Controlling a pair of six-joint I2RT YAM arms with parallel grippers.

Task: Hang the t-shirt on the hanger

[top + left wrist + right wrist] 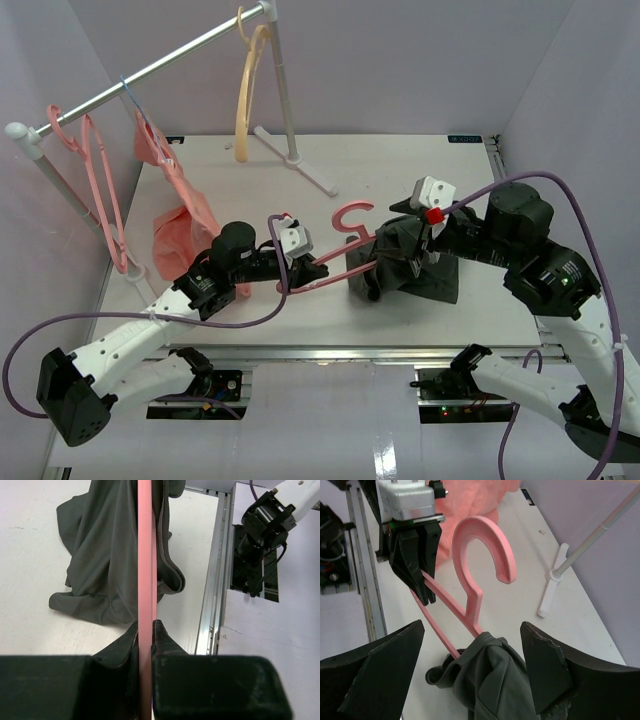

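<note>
The salmon-pink hanger [350,218] lies tilted over the table, its hook pointing to the far side. My left gripper [312,268] is shut on the hanger's left arm; in the left wrist view [145,627] the pink bar [145,555] runs straight up between the jaws. The dark charcoal t-shirt [405,265] is bunched over the hanger's right arm, with its collar at the neck below the hook [482,545]. My right gripper [418,248] hovers over the shirt [495,685], open wide [470,672], with a finger on either side and nothing held.
A metal clothes rack [150,70] crosses the far left, with a pink hanger [100,190], a salmon-pink garment [180,225] and a tan-yellow hanger [250,90]. Its white foot [300,165] stands on the table [420,160]. The table's rail edge [215,580] runs close to the shirt.
</note>
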